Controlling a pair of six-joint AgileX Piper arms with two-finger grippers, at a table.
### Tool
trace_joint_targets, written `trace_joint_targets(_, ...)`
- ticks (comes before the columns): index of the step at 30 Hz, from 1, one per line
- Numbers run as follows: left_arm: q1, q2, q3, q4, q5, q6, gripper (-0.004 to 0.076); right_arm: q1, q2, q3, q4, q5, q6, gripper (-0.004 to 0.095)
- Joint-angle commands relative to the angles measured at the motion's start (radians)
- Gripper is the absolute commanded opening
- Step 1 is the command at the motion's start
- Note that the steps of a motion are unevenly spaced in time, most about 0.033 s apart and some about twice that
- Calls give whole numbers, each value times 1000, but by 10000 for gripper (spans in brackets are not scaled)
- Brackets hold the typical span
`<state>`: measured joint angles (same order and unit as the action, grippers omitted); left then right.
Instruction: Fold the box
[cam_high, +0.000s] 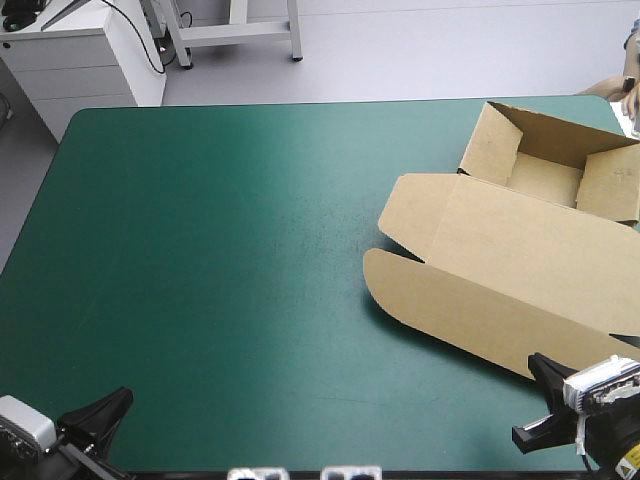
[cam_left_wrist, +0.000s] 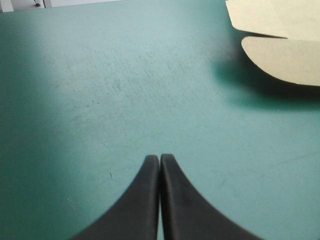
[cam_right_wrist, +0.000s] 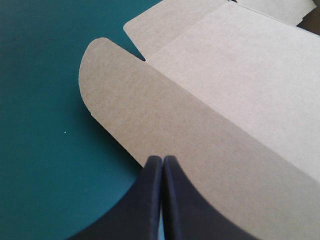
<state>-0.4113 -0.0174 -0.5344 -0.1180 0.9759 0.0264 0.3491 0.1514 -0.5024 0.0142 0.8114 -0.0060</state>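
Observation:
The brown box (cam_high: 530, 240) lies on the right side of the teal-green table as an open tray with its lid flat. The tray (cam_high: 497, 145) has raised walls and sits at the far right. The lid's rounded front flap (cam_high: 450, 305) points toward the near edge. My right gripper (cam_high: 536, 362) is shut and empty, its tip just over the flap's near edge (cam_right_wrist: 150, 115). My left gripper (cam_high: 122, 396) is shut and empty at the near left corner over bare cover. Far ahead of it to the right, the left wrist view shows the flap's rounded corner (cam_left_wrist: 285, 60).
Open teal-green cover (cam_high: 220, 260) stretches across the left and middle of the table. A person's hand (cam_high: 626, 92) shows at the table's far right corner, beside the tray.

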Motion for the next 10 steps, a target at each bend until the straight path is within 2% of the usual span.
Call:
trace_joint_targets(1,-3,-7,-3,-29,-54,2,-8,2,6,-8,7,-74,-5,-14)
trace_joint_targets(10,-3,-7,19,-30,-66,13,-8,2,2,60,14,-75,-4,-14)
